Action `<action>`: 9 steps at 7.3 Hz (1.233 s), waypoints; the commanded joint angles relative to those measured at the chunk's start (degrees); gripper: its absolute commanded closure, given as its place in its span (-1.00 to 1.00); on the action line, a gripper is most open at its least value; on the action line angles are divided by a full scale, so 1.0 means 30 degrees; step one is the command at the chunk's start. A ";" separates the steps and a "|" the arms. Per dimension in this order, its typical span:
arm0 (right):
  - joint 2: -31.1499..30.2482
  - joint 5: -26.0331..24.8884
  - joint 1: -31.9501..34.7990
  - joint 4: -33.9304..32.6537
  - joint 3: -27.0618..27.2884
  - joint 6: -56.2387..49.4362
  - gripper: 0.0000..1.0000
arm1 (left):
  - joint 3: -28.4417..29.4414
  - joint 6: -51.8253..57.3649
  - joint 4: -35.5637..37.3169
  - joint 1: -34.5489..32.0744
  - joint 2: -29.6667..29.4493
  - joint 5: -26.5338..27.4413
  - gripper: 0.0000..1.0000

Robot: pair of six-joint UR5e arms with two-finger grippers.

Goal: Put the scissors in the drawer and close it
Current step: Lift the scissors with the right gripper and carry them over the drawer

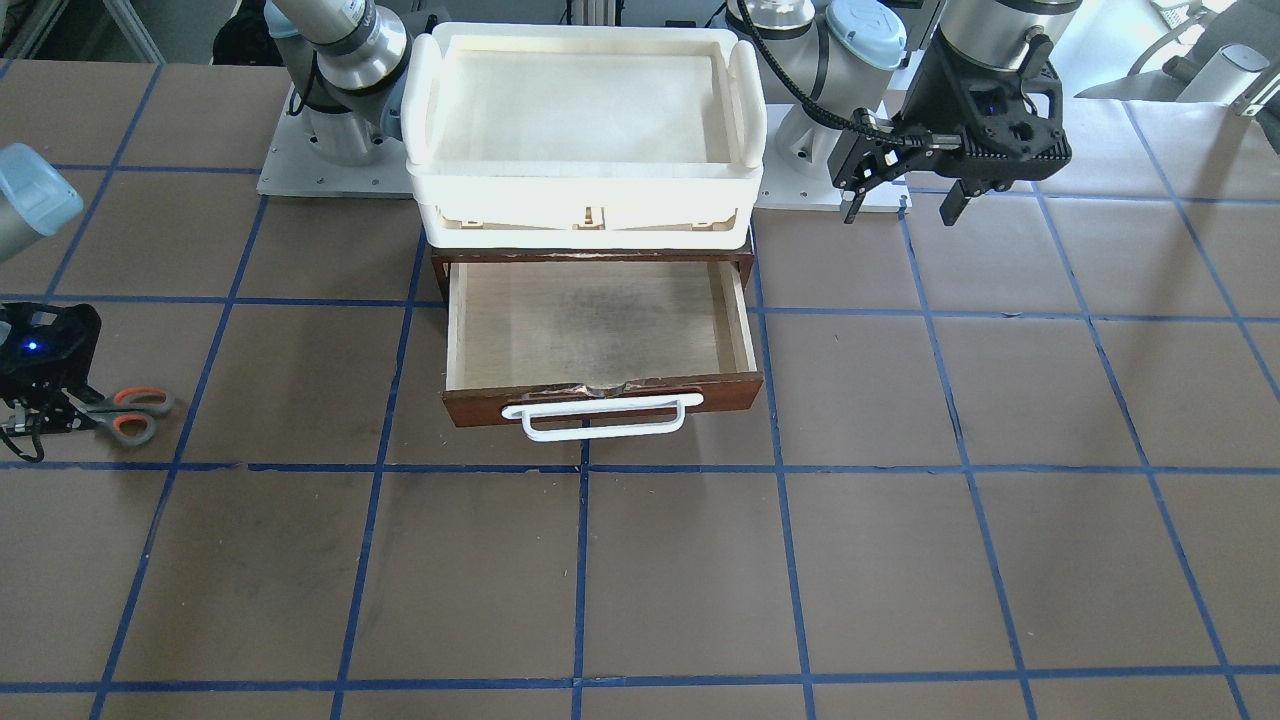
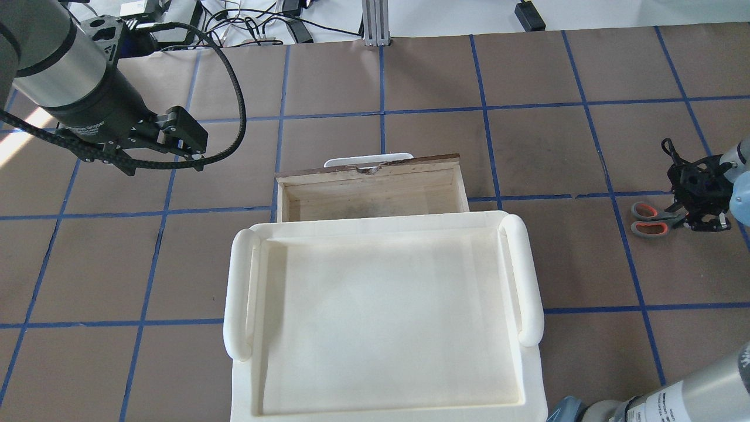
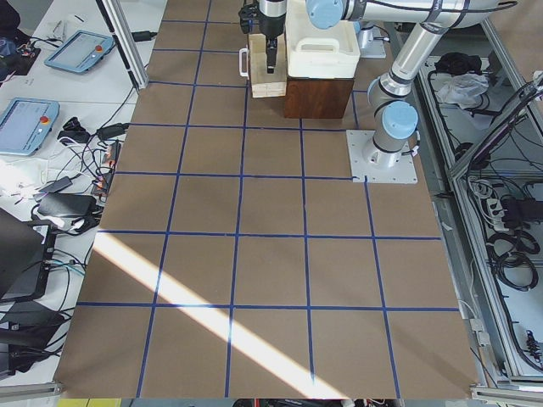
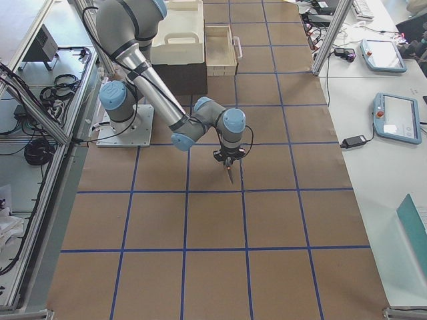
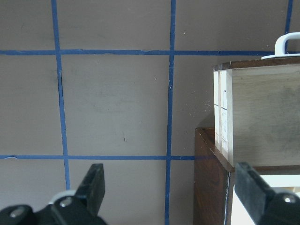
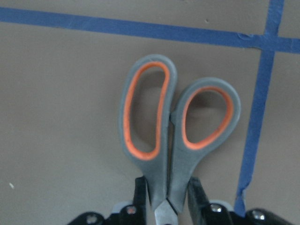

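The scissors [image 1: 128, 414], grey handles with orange-red loop linings, lie partway along the table on my right side, far from the drawer. My right gripper [image 1: 48, 412] is shut on them near the pivot; the right wrist view shows a finger [image 6: 140, 192] pressed against each side of the scissors [image 6: 159, 122], blades hidden. They also show in the overhead view [image 2: 650, 218] beside the gripper [image 2: 697, 212]. The dark reddish-brown drawer [image 1: 725, 392] stands pulled open, its pale interior bare, white handle [image 1: 600, 420] forward. My left gripper [image 1: 900, 212] is open and empty, hovering beside the cabinet's left side.
A cream-white plastic tray [image 1: 585, 190] sits on top of the dark wooden cabinet [image 5: 211, 187] above the drawer. Both arm bases stand behind it. The brown table carries a blue tape grid. Operator desks with tablets [image 3: 25, 119] lie beyond the table edge.
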 commanded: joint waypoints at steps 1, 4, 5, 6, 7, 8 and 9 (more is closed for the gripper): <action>-0.1732 0.0135 0.0381 0.3664 -0.2544 0.0364 1.00 | -0.0007 -0.0002 -0.0011 -0.0001 -0.0018 0.0030 -1.00; -0.4754 0.1599 0.3966 1.2412 -0.6715 0.7963 1.00 | -0.0007 -0.0002 -0.0011 -0.0001 0.0040 0.0001 -1.00; -0.5546 0.1427 0.7062 1.3152 -0.6779 1.0419 1.00 | -0.0007 -0.0002 -0.0011 0.0028 0.0011 0.0001 -1.00; -0.5931 0.1251 0.9906 1.3188 -0.6780 1.4011 1.00 | -0.0007 -0.0002 -0.0011 0.0028 0.0040 0.0030 -1.00; -0.5877 0.1220 1.2632 1.2898 -0.6751 1.7238 1.00 | -0.0007 -0.0002 -0.0040 0.0028 0.0040 0.0030 -1.00; -0.5528 0.1249 1.5008 1.2460 -0.6751 2.0431 1.00 | -0.0007 -0.0002 -0.0011 0.0028 0.0069 0.0030 -1.00; -0.4771 0.1191 1.7410 1.1209 -0.6751 2.2493 1.00 | -0.0007 0.0027 -0.0011 0.0057 0.0040 0.0001 -1.00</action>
